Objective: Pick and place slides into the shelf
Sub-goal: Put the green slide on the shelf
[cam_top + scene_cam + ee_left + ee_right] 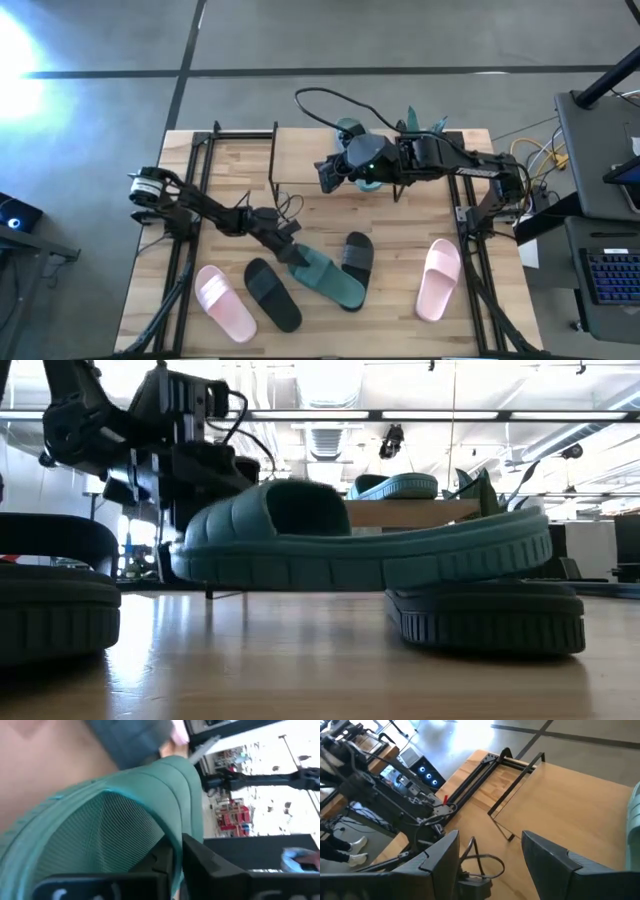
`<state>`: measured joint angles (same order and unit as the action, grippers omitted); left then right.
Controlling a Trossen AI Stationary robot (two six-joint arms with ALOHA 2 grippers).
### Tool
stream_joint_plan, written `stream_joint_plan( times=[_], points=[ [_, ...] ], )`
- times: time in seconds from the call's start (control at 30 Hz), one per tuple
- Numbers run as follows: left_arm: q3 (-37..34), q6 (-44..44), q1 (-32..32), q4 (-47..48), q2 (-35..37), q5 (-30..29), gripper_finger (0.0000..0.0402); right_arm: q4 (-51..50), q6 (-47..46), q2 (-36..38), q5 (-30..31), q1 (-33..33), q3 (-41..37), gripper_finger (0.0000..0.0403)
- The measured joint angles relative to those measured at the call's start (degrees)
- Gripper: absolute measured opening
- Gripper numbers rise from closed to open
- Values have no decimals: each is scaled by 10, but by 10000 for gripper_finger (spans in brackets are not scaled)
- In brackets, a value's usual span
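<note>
My left gripper (292, 250) is shut on a teal-green slide (328, 275) near the table's middle front. That slide is held partly over a black slide (358, 252). A second teal slide (395, 485) rests sole down on the shelf's top board (410, 512) at the far side. My right gripper (490, 865) hovers open and holding nothing above the shelf (560, 795). On the table also lie a black slide (272, 293), a pink slide (225, 303) at the front left and a pink slide (438, 278) at the front right. My left gripper holds the teal slide by its wide strap (176, 845), one finger inside the strap's opening and one outside. The fingers come nearly level from the table's left. The strap end (230, 560) is lifted off the table; the other end (500, 550) is also in the air, above the black slide (485, 615).
Black frame rails (200, 170) run along the table's left and right sides. A loose cable (320, 100) loops over the far edge behind the right arm. Bare wood lies between the shelf and the slides. A keyboard (612, 280) and equipment stand off the table's right.
</note>
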<state>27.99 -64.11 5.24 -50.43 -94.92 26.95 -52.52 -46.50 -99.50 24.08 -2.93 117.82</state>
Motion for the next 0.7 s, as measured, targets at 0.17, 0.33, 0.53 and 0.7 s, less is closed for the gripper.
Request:
stream_joint_plan(
  times=[0.17,0.33,0.53,0.7],
  points=[
    [-2,-20,9,14,50,8,3,11,-13,2,12,-13,0,205],
    [1,-29,17,70,144,-6,2,14,-20,10,81,-28,7,205],
    [4,-3,17,194,279,-66,1,-66,-44,27,152,-44,10,205],
    [1,30,16,417,345,-115,1,-139,-9,22,121,-75,2,205]
  ],
)
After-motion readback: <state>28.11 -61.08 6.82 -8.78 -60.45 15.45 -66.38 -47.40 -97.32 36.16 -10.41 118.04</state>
